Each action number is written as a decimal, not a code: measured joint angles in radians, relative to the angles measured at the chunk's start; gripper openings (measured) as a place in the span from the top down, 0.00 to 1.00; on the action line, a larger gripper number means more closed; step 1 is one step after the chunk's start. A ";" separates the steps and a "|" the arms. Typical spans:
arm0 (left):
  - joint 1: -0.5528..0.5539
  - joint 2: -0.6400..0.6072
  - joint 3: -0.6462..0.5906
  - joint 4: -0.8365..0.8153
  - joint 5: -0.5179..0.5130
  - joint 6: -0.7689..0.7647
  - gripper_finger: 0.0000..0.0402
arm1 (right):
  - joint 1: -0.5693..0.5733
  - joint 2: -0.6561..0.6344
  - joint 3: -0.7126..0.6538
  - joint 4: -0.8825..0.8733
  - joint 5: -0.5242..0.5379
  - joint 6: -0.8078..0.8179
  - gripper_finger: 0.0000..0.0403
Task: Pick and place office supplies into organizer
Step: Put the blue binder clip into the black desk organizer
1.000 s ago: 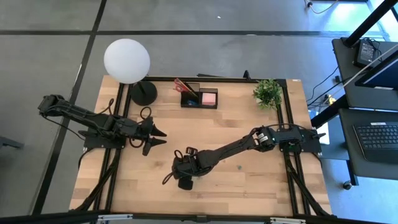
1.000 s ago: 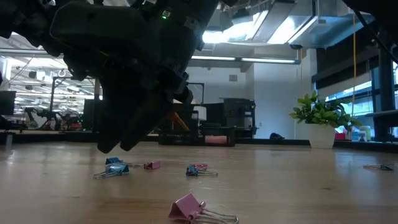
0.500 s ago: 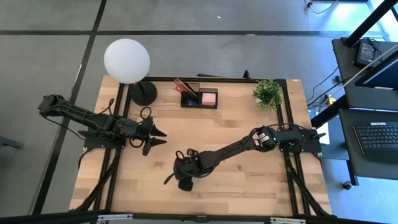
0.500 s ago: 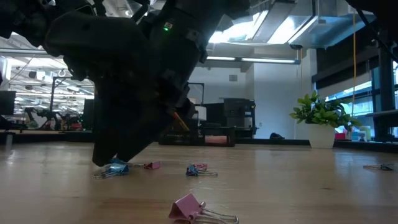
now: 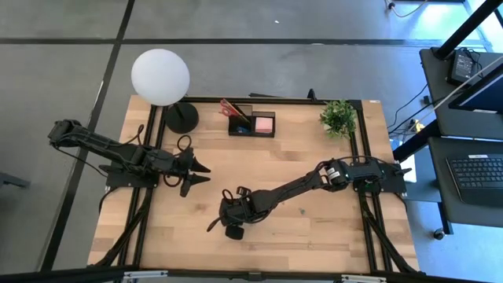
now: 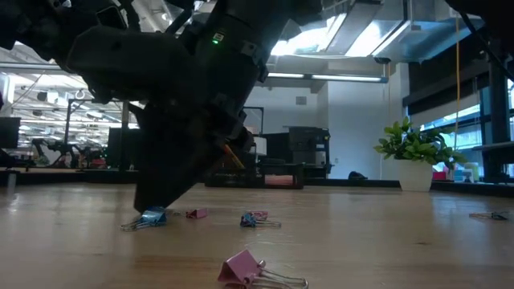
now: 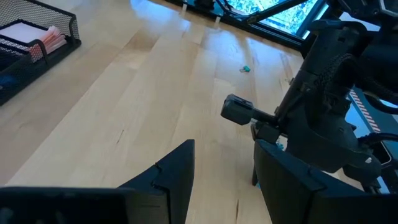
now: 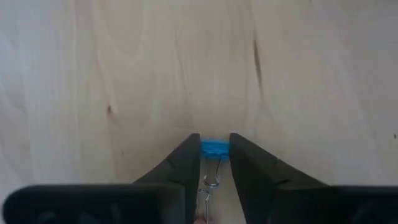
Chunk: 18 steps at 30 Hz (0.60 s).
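Grip: my right gripper (image 8: 214, 163) is down on the table, its fingers (image 8: 180, 168) closed in on either side of a blue binder clip (image 8: 214, 147); I would call it pinched, though whether the hold is firm yet I can only guess.
Clip: it lies flat on the wood at the front middle of the table, blue body between my fingertips, wire handles trailing back toward my wrist.
Other clips: in the low view a pink clip (image 6: 245, 269) sits nearest the camera, with a small pink one (image 6: 196, 213) and a pink-and-blue one (image 6: 255, 218) just beyond my gripper; a tiny bluish one (image 7: 246, 68) lies farther off.
Organizer: the black mesh organizer (image 5: 251, 123) stands at the back edge, well apart from me, with red scissors (image 5: 230, 108) and pink sticky notes (image 5: 264, 123) already in it.
Left arm: my left gripper (image 5: 196, 174) waits over the left side of the table, fingers spread, holding nothing.
Slip risk: I am on the clip's narrow body, so it could twist or pop out as I lift if my fingers sit off-centre.
Drag risk: lifting at a slant could scrape the wire handles and pull the clip loose.
Carry risk: the lamp (image 5: 160, 76) and potted plant (image 5: 339, 116) flank the organizer, so a wide swing could knock either.
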 joint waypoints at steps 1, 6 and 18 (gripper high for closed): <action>0.000 0.000 0.000 0.000 0.000 0.000 0.60 | 0.000 0.000 0.000 0.000 0.000 0.000 0.79; 0.000 0.000 0.000 0.000 0.000 0.000 0.60 | 0.000 0.000 0.000 -0.001 0.000 0.001 0.82; 0.000 0.000 0.000 0.000 0.000 0.000 0.60 | -0.072 0.014 0.165 -0.254 -0.011 -0.113 0.83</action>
